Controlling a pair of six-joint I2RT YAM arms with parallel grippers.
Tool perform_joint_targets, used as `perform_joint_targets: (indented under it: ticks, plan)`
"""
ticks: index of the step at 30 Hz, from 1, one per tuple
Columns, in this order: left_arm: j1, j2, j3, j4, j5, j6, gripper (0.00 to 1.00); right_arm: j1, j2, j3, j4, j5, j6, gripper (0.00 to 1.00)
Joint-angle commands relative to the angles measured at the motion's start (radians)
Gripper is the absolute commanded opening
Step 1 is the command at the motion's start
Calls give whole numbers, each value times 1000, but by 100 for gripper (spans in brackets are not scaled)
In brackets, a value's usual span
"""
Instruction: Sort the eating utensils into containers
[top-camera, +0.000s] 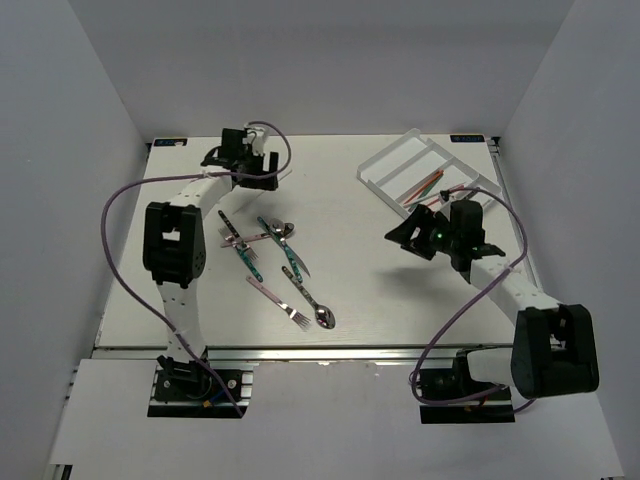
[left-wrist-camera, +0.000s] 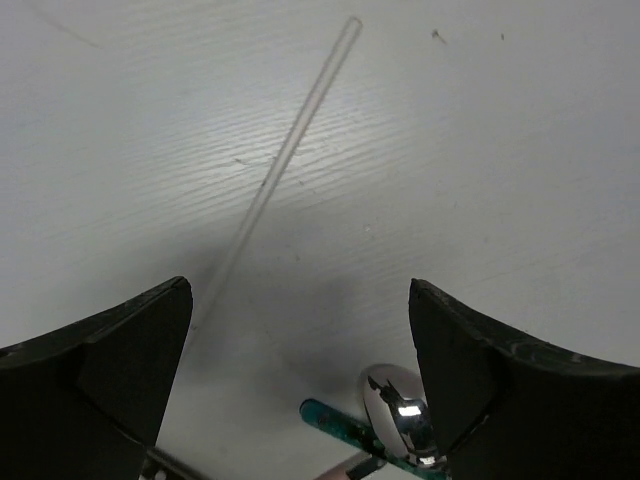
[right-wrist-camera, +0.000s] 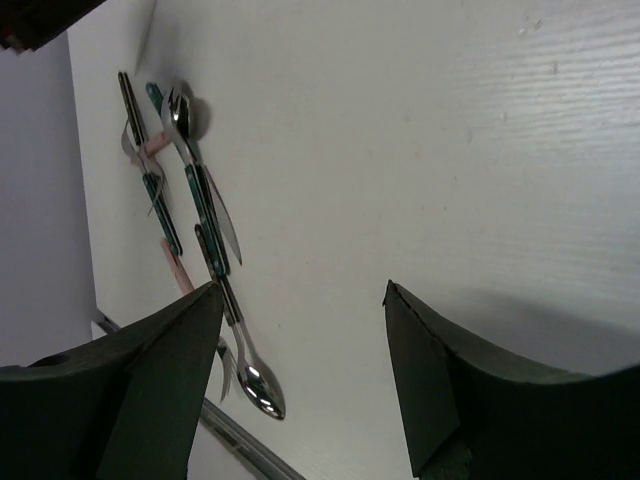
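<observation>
Worktop (top-camera: 380, 310) holdings:
1. Tray (top-camera: 400, 158): far right corner, set askew; several thin utensils (top-camera: 425, 185) lie in its compartments.
2. Utensil cluster (top-camera: 265, 240): left of centre, pieces overlapping.
3. Fork (top-camera: 276, 301) and spoon (top-camera: 305, 295): side by side, in front of the cluster.
4. Stick (left-wrist-camera: 290, 150): alone on the worktop, near the cluster.

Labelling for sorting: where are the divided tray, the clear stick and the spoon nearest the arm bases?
divided tray (top-camera: 400, 160), top view, bare compartment floor.
clear stick (left-wrist-camera: 284, 150), left wrist view, mid-shaft.
spoon (top-camera: 325, 319), top view, bowl.
</observation>
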Motion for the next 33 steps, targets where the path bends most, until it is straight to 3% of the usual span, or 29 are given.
perform_joint_targets:
  ticks: [1,11,18,24,33]
  plan:
    - [-64,40,59,57,76,155,98,11,-88,-45,49,-88,-56,71]
    - [-95,301,230,65,-49,139,95,14,-246,-128,-11,-123,-126,71]
    - [-103,226,162,113,-48,160,93,14,-278,-137,-13,-126,-142,71]
    - [-118,160,197,78,-45,214,97,15,-248,-140,10,-143,-133,71]
    - [-118,309,363,77,-313,167,98,14,-232,-134,1,-131,-141,71]
